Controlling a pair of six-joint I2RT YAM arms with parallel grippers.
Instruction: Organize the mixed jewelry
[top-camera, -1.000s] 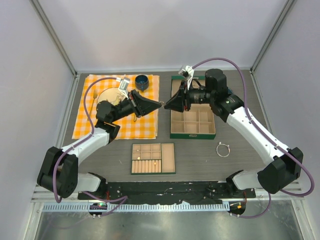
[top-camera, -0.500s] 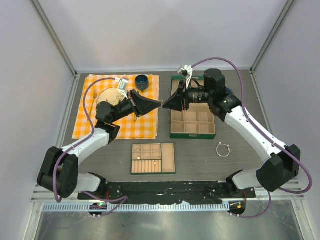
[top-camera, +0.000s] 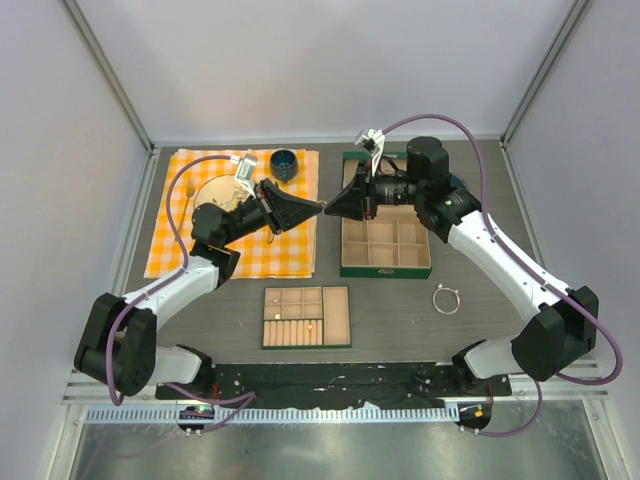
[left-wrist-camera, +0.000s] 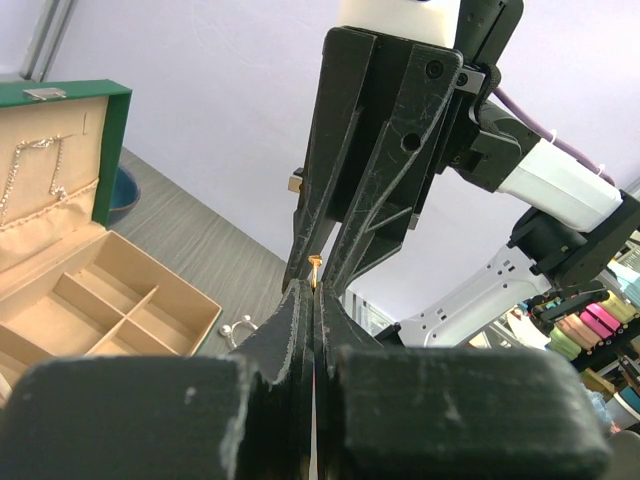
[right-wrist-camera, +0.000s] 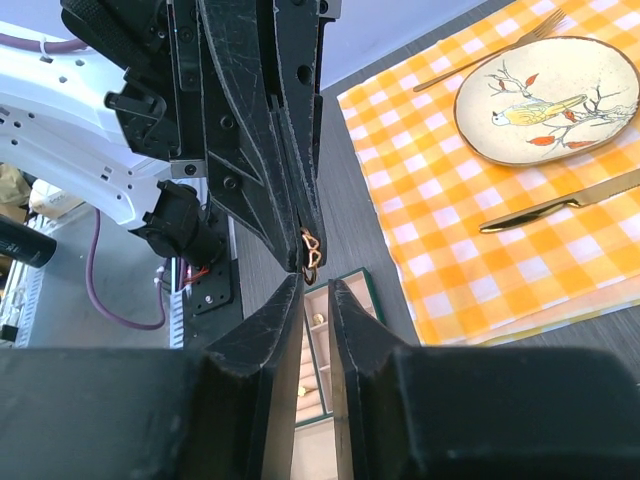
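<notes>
My left gripper is shut on a small gold ring and holds it in the air between the orange cloth and the green box. The ring shows in the right wrist view as linked heart shapes at the left fingertips. My right gripper faces it tip to tip, and its jaws stand a little apart with the ring at the mouth of the gap. A thin silver bracelet lies on the table right of the small tan tray, which holds small gold pieces.
An open green jewelry box with tan compartments stands under the right arm. The orange checked cloth carries a bird plate, a knife, a fork and a blue mug.
The right gripper has edged slightly toward the left gripper's tips. The left arm has held still with the ring.
</notes>
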